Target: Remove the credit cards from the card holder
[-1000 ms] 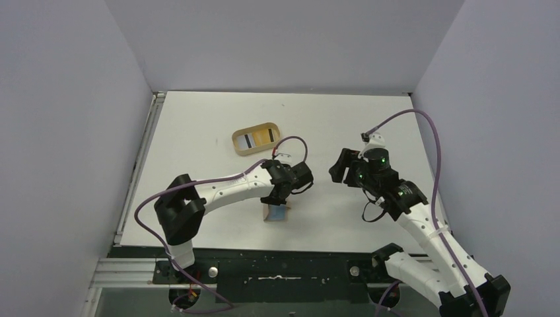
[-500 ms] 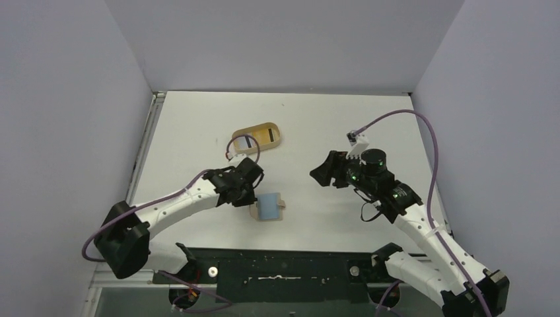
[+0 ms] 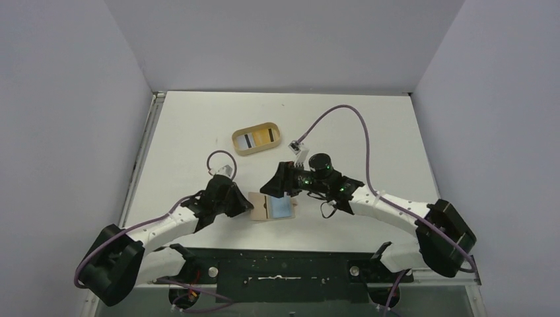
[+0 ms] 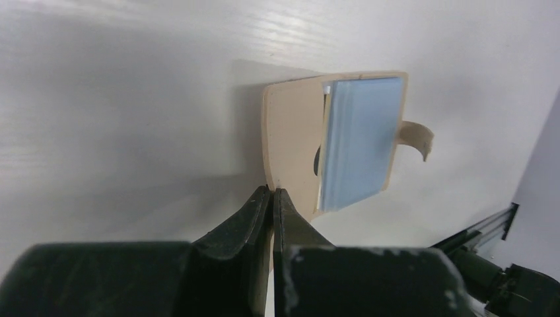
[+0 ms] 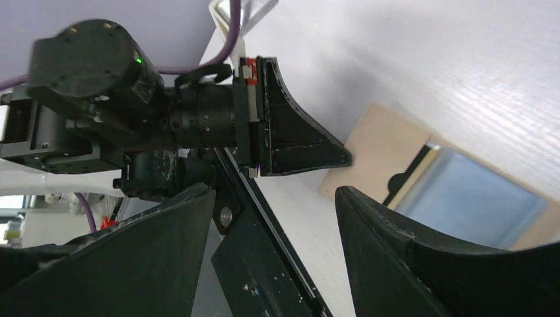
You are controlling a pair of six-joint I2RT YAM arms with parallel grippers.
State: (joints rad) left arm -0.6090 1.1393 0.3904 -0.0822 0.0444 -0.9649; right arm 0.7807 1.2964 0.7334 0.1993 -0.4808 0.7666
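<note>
- The left gripper (image 4: 272, 193) is low over the table (image 3: 198, 132), its two fingers pressed together. The tips meet right at the left edge of the holder (image 4: 290, 132); whether they nip the leather I cannot tell.
- The holder lies open near the table's front edge, between the two grippers. Its left flap is bare tan, and a shadow falls on the table beside it.
- The blue cards (image 4: 360, 139) sit on the holder's right half as a thin stack, with layered edges showing along the stack's left side and the top card plain light blue.
- A small curled tab (image 4: 416, 135) sticks out from the holder's right edge.
- The right gripper (image 5: 274, 195) hangs over the holder with its fingers spread wide. In its wrist view the table and its dark front edge show between them, and nothing is in its grasp.
- Farther back, well apart from the holder, an oval tray (image 3: 254, 152) holds two striped cards (image 3: 245, 140), one pale and one yellow.
</note>
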